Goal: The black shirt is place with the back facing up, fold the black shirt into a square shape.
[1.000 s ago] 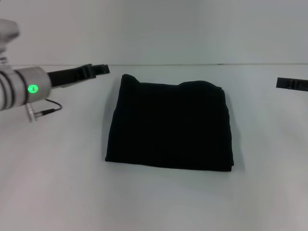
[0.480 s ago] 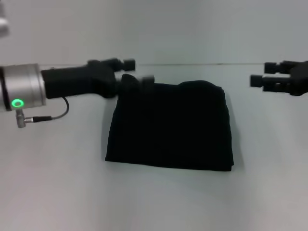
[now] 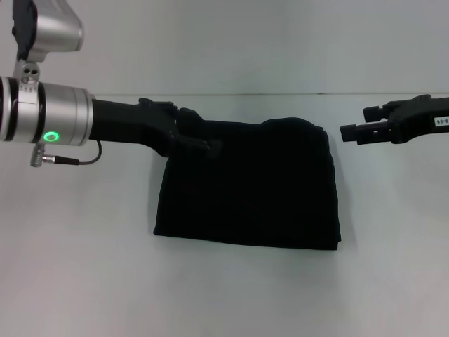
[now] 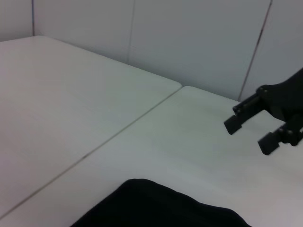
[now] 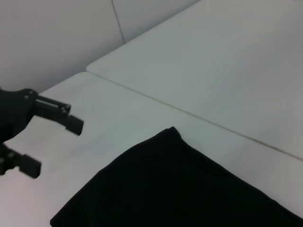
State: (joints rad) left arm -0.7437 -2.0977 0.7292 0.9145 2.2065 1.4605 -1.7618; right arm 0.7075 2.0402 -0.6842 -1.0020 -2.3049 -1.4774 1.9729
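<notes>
The bench [image 3: 77, 267] is bare white at its near edge. Past that strip, in the middle, lies the black shirt [image 3: 249, 186], flat and already folded into a compact, nearly square block. Its near edge is straight and runs across from left to right; the two side edges run away from the robot, and the block looks a little wider than it is deep, so its long axis lies left to right. No sleeves, collar or lettering show on the upper side. The far edge is less tidy, with a small dip near its middle.

As a judgement, the folding looks essentially done: the square shape is there, and at most some neatening of the far edge and pulling the arms clear is left.

At the far left corner, the left gripper [image 3: 210, 145] hangs over or against the cloth; black on black, I cannot tell whether it touches, but its fingers are open and hold nothing. The right gripper [image 3: 349, 133] is off the shirt, just beside its far right corner above bare bench; the left wrist view shows its fingers [image 4: 233, 125] spread apart and holding nothing.
</notes>
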